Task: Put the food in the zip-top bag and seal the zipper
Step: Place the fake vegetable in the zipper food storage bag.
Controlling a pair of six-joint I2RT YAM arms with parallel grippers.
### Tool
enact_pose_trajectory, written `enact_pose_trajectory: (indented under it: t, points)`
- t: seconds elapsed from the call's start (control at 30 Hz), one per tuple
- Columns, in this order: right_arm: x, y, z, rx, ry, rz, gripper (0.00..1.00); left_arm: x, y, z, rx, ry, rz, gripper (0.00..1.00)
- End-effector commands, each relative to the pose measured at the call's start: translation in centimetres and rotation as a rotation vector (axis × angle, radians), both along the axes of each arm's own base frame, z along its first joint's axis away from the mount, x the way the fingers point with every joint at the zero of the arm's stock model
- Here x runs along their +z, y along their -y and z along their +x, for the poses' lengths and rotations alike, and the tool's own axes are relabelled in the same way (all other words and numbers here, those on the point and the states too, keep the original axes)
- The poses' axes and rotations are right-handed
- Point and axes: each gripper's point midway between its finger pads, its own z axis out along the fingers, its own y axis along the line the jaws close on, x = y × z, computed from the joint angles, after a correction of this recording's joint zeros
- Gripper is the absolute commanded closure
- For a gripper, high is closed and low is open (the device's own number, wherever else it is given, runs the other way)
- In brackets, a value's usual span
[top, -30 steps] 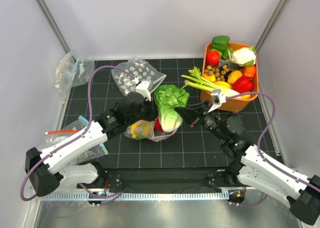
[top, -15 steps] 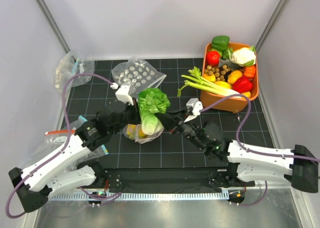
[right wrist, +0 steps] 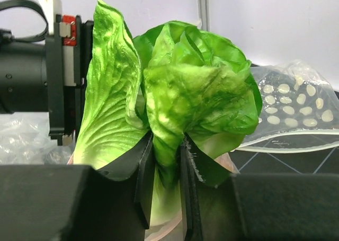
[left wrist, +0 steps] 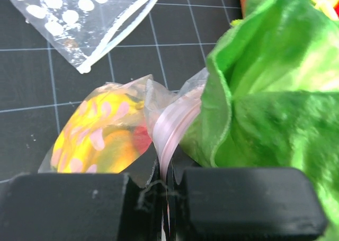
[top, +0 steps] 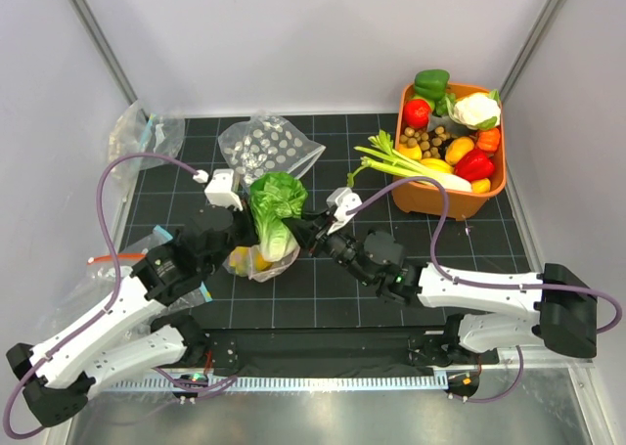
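Lettuce (top: 272, 208), leafy green with white base: upright, its base at the mouth of the zip-top bag (top: 250, 262), left of centre above the tabletop (top: 509, 240).
Right gripper (right wrist: 164, 167): closed on the lettuce low down, just under the leaves.
Left gripper (left wrist: 163, 184): pinched tight on the pale pink zipper (left wrist: 172, 127) at the bag's mouth edge.
Banana bunch (left wrist: 100, 140), yellow: inside the bag, against its clear wall.
Red fruit (left wrist: 140, 140), small: inside the bag, touching the banana bunch.
Second dotted bag (top: 269, 147): flat on the tabletop behind the lettuce.
Orange bin (top: 435, 202): far right, filled with toy produce; celery stalks (top: 391, 159) lie over its left rim.
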Motion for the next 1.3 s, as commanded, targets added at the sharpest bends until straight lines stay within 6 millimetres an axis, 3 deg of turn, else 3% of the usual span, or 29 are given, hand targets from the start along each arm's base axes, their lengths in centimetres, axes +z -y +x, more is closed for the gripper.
enact_pose_trajectory:
  t: [0.0, 0.07, 0.2, 0.33, 0.37, 0.5, 0.53, 0.77, 0.93, 1.0, 1.03, 1.07, 1.1, 1.13, 1.2, 1.27]
  points:
    - [-4.2, -2.1, -3.0, 0.167, 0.024, -0.226, 0.71, 7.1, 1.7, 0.9, 0.0, 0.155, -0.201, 0.94]
    - [-4.9, -2.4, -4.0, 0.199, 0.063, -0.305, 0.69, 7.0, 1.1, 1.1, 0.024, 0.154, -0.185, 0.94]
    - [-5.7, -2.2, -4.1, 0.211, 0.129, -0.417, 0.85, 7.2, 0.4, 1.1, 0.054, 0.159, -0.178, 0.94]
    - [-7.9, -2.8, -4.9, 0.293, 0.135, -0.538, 0.92, 7.5, -0.6, 1.2, 0.098, 0.171, -0.177, 0.94]
    - [-7.7, -3.1, -4.8, 0.295, 0.137, -0.545, 0.94, 7.6, -1.0, 1.3, 0.121, 0.174, -0.18, 0.94]
    - [-9.2, -3.1, -3.6, 0.241, 0.125, -0.6, 0.99, 9.0, -0.9, 2.0, 0.159, 0.165, -0.197, 0.94]
    - [-8.9, -3.2, -3.3, 0.22, 0.126, -0.585, 0.99, 10.4, -0.7, 2.0, 0.151, 0.17, -0.215, 0.96]
    - [-6.5, -2.4, -3.5, 0.185, 0.113, -0.455, 0.99, 12.9, 3.5, 2.9, 0.043, 0.133, -0.262, 0.96]
    - [-4.9, -1.4, -3.6, 0.167, 0.101, -0.365, 0.99, 11.8, 8.5, 2.9, -0.148, 0.079, -0.248, 0.98]
    - [-4.9, -0.8, -2.1, 0.157, 0.055, -0.333, 0.99, 11.5, 9.4, 2.7, -0.197, 0.084, -0.251, 0.99]
    - [-4.9, -1.1, -2.6, 0.249, -0.013, -0.279, 0.99, 11.7, 9.8, 2.4, -0.221, 0.085, -0.261, 0.99]
    - [-5.1, 0.0, -0.4, 0.256, -0.063, -0.24, 0.99, 11.7, 9.9, 2.3, -0.235, 0.087, -0.258, 0.99]
    - [-5.1, 0.6, 0.5, 0.279, -0.1, -0.204, 0.99, 11.6, 10.1, 2.1, -0.253, 0.082, -0.259, 0.99]
    - [-4.9, 0.2, 0.1, 0.358, -0.15, -0.143, 0.99, 11.7, 10.2, 1.7, -0.269, 0.083, -0.263, 0.99]
    - [-5.2, 0.5, 1.7, 0.334, -0.17, -0.148, 0.99, 11.7, 10.6, 1.1, -0.306, 0.076, -0.277, 0.98]
    - [-7.7, 0.2, 2.9, 0.288, -0.253, -0.207, 0.99, 11.5, 11.3, 0.6, -0.351, 0.067, -0.294, 0.98]
